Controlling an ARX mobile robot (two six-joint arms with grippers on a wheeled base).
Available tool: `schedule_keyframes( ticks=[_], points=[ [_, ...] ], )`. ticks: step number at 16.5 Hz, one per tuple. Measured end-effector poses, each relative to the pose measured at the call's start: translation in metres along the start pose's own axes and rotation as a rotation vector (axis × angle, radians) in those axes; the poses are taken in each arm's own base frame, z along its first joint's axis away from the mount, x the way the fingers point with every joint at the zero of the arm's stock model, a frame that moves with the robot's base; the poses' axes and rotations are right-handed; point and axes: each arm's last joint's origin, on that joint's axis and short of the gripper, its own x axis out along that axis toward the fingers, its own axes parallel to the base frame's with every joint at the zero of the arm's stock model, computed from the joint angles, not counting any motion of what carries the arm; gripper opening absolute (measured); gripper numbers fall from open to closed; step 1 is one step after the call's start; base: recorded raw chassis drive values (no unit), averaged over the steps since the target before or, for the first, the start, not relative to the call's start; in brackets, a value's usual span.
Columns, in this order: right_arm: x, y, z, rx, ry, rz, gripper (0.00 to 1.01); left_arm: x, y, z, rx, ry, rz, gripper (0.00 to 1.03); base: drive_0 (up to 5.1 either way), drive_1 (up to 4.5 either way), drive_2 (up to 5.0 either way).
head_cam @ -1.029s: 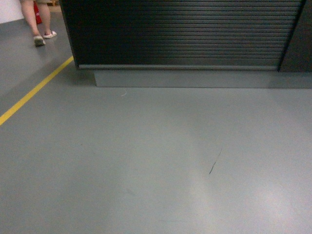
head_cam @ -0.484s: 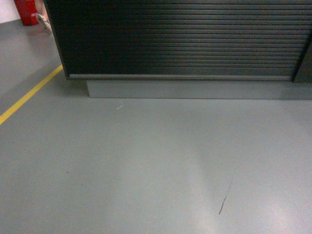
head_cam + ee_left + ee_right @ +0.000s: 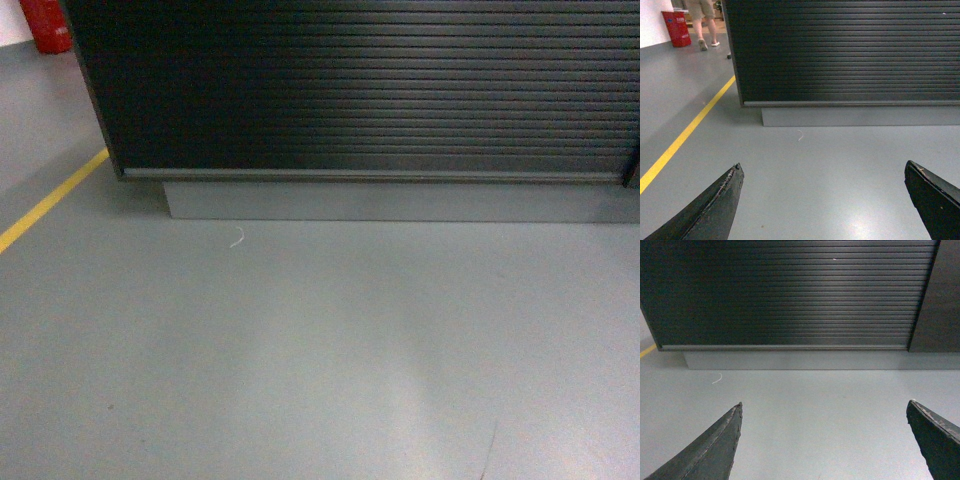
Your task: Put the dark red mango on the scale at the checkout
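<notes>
You had rolled closer to the checkout [image 3: 370,90], its ribbed front filling more of the head view toward 12 o'clock, while the left gripper [image 3: 822,200] and right gripper [image 3: 824,440] both gaped wide, empty, mango and scale unseen.
</notes>
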Motion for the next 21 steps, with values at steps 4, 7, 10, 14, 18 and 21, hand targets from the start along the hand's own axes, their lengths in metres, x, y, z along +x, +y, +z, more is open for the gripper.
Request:
schedule_keyframes(
  ticks=[4,7,10,14,18,21],
  points=[
    [0.0000,0.0000,-0.0001,0.000,0.002,0.000,0.98,0.0000,0.0000,0.0003,0.000,-0.003,0.000,0.98,-0.1,3.38,-3.5],
    [0.0000,0.0000,-0.0002,0.000,0.002,0.000,0.98,0.0000,0.0000,0.0004,0.000,-0.004,0.000,0.98,0.0,3.19,-3.3],
    [0.0000,0.0000,-0.0003,0.000,0.003,0.000,0.98,0.0000,0.0000,0.0003,0.000,-0.003,0.000,0.98,0.1,3.30,-3.1],
    [0.0000,0.0000,-0.0001,0.000,0.001,0.000,0.98,0.0000,0.0000,0.0002,0.000,-0.002,0.000,0.98,0.1,3.28,-3.1],
    [0.0000,0.0000,-0.0001,0.000,0.002,0.000,0.98,0.0000,0.0000,0.0003,0.000,-0.003,0.000,0.98,0.0,3.14,-3.1],
    [0.0000,0.0000,-0.0002,0.000,0.002,0.000,0.98,0.0000,0.0000,0.0002,0.000,-0.002,0.000,0.98,0.1,2.86,-2.6]
  ],
)
